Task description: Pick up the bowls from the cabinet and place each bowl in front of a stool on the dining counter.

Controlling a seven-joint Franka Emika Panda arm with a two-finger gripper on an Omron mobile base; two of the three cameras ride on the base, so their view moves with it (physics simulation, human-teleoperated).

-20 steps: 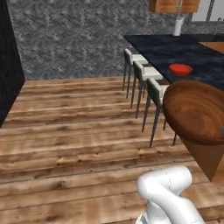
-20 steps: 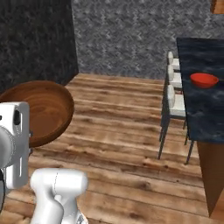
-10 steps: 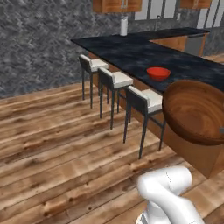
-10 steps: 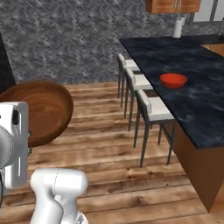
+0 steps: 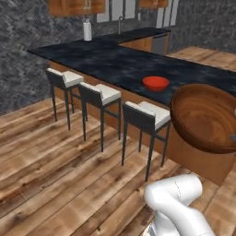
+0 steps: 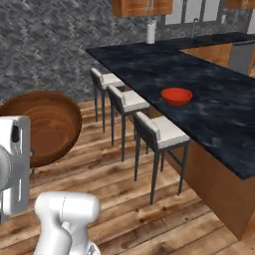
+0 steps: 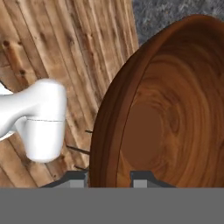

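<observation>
Two bowls are in sight. The wooden bowl [image 7: 166,109] is clamped at its rim by the gripper [image 7: 110,177], one fingertip [image 7: 76,177] outside the wall and the other inside (the bowl is tipped on edge, its hollow facing sideways). It is carried in the air, clear of the plank floor [image 5: 50,161]. The red bowl [image 5: 156,83] is set well ahead of the gripper on the dining counter [image 5: 110,60], near the edge, in front of the nearest of three stools [image 5: 145,117]. A cabinet [image 6: 142,7] is seen far beyond, high on the wall.
</observation>
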